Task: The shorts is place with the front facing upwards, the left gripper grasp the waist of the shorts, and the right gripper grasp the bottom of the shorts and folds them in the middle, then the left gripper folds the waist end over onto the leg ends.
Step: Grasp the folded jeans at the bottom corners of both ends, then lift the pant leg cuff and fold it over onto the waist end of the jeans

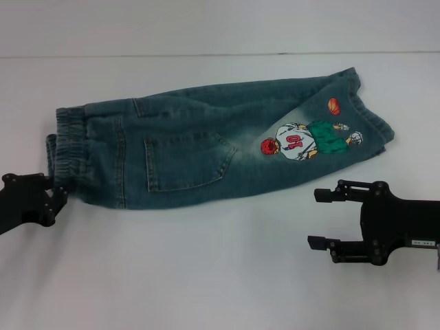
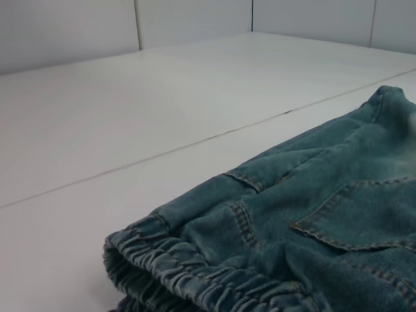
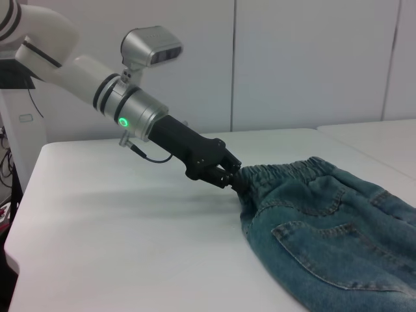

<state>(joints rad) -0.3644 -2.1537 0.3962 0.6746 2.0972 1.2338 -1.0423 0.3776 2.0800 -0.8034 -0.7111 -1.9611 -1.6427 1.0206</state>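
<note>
Jaws of the left gripper (image 3: 235, 179) clamp the waist (image 1: 67, 146) at frame left, anchoring the shorts (image 1: 206, 148) (already halved); right gripper (image 1: 323, 218) jaws gape, lower right

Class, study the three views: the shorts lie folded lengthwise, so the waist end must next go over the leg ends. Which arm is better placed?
Left. The left gripper is already at the ruched elastic waist of the blue-green denim shorts, apparently gripping it. The right gripper is open, off the cloth.
</note>
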